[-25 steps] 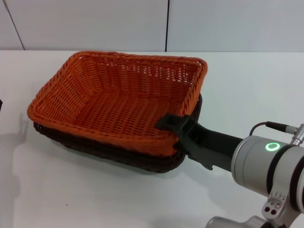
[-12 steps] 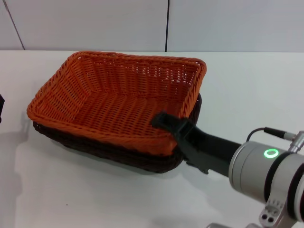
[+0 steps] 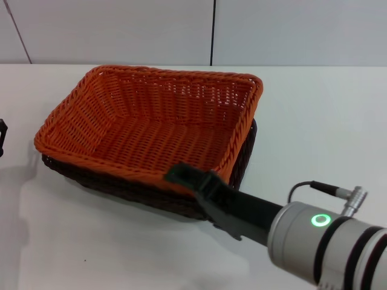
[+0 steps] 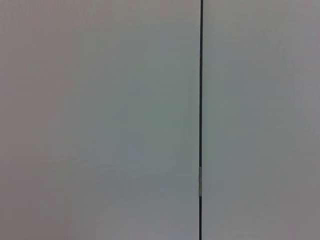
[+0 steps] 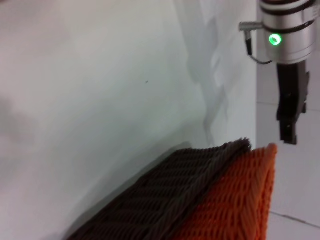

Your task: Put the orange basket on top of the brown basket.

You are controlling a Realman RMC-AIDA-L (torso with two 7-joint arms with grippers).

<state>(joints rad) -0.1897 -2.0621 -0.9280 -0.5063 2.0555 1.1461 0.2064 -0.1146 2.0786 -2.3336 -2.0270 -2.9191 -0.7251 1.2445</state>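
Note:
The orange basket [image 3: 151,130] sits nested on top of the brown basket [image 3: 121,186] on the white table, its braided rim level above the dark one. Both also show edge-on in the right wrist view, the orange basket [image 5: 235,200] beside the brown basket [image 5: 165,200]. My right gripper [image 3: 180,175] hovers in front of the baskets' near rim, dark and seen from behind, apart from the weave. My left gripper [image 5: 290,125] hangs off to the left of the baskets; only a sliver of it [image 3: 2,138] shows in the head view.
The white table [image 3: 314,121] stretches around the baskets, with a pale wall and a dark vertical seam [image 3: 212,33] behind. The left wrist view holds only that wall and the seam [image 4: 201,120].
My right gripper has drawn back from the orange basket's front right corner, moving left and toward me, off the rim. The baskets stay stacked in place.

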